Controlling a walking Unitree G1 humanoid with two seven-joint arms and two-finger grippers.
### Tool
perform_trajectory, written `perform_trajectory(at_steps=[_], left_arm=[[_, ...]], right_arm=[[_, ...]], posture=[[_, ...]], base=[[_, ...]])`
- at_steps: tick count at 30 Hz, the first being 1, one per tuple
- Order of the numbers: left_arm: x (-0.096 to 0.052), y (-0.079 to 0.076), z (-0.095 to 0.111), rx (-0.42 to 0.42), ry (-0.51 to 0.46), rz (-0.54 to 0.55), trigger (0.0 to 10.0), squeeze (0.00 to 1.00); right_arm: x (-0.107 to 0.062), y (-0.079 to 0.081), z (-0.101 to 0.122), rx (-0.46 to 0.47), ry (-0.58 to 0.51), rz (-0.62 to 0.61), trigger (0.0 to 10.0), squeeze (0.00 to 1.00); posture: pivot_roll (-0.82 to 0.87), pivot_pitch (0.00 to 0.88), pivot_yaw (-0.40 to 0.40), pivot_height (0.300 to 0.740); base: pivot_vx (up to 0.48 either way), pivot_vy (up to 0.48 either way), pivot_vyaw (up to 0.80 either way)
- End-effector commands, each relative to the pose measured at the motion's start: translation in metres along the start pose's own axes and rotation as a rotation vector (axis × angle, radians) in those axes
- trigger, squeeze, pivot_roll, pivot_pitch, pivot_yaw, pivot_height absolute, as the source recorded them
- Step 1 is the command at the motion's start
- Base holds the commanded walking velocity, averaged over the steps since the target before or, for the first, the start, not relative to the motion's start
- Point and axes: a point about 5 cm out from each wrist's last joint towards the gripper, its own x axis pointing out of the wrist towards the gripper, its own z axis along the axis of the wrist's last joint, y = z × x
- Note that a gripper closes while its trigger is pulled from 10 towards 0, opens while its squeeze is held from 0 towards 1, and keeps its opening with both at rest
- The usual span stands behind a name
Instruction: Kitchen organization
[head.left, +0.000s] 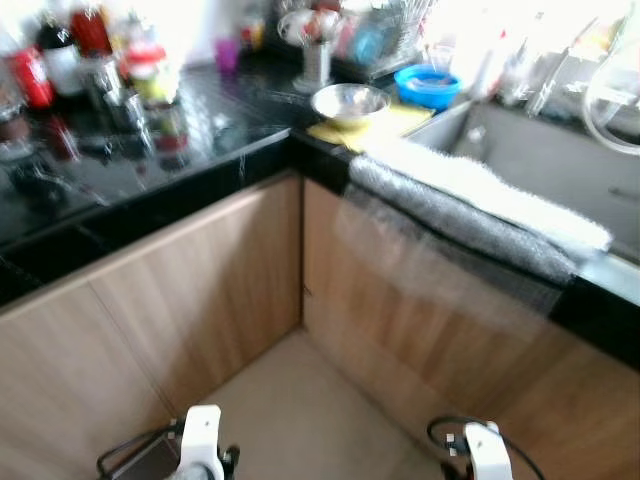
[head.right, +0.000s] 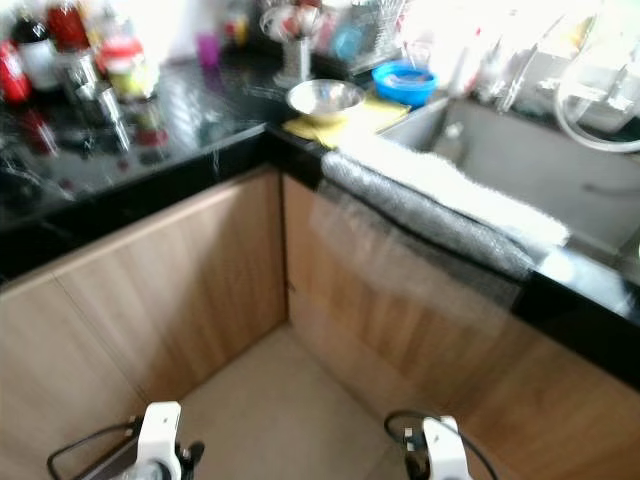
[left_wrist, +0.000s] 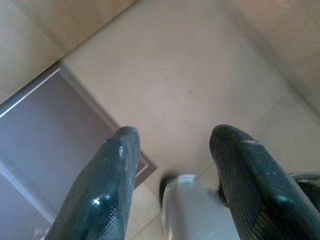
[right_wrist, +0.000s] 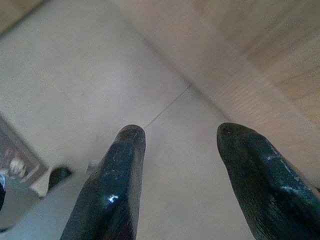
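Both grippers are hung low over the floor (head.left: 300, 400), nearest of all, with nothing held: the left gripper (left_wrist: 172, 165) and the right gripper (right_wrist: 180, 165) are each seen with fingers spread wide and bare tile between them, which suits arms carried idle during an approach. Beyond them, the wooden cabinets (head.left: 220, 270) meet in a corner under the black counter (head.left: 200, 140), the landmark for everything else. Over the counter's front edge, right of the corner, a grey and white towel (head.left: 480, 205) is draped, probably left to dry beside the sink (head.left: 560, 170), which is sunk into the counter behind it. At the corner itself a steel bowl (head.left: 348, 100) is set on a yellow cloth (head.left: 385, 125), with a blue bowl (head.left: 428, 85) just behind. Along the counter's far left, bottles and jars (head.left: 90, 60) are crowded together. All these items to be tidied lie well above and beyond both grippers, so reaching is judged not yet begun.
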Motion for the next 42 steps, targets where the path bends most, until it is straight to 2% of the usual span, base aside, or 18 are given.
perform_trajectory(at_steps=[1,31,42], left_arm=[[-0.0025,0.0077,-0.0089,0.004,0.037,0.022,10.0,0.00],[-0.0040,0.0086,-0.0134,0.030,0.044,-0.007,10.0,0.00],[-0.0034,0.0091,-0.0108,0.015,0.037,0.006,10.0,0.00]], right_arm=[[-0.0005,0.0045,-0.0069,0.022,0.016,0.008,10.0,0.00],[-0.0015,0.0078,-0.0138,0.021,0.028,0.014,10.0,0.00],[-0.0008,0.0073,-0.0104,0.028,0.019,0.010,10.0,0.00]], posture=[[0.05,0.000,0.029,0.740],[0.05,0.000,0.044,0.740],[0.06,0.000,0.041,0.740]], base=[[0.000,0.000,-0.77],[0.000,0.000,-0.78],[0.000,0.000,-0.77]])
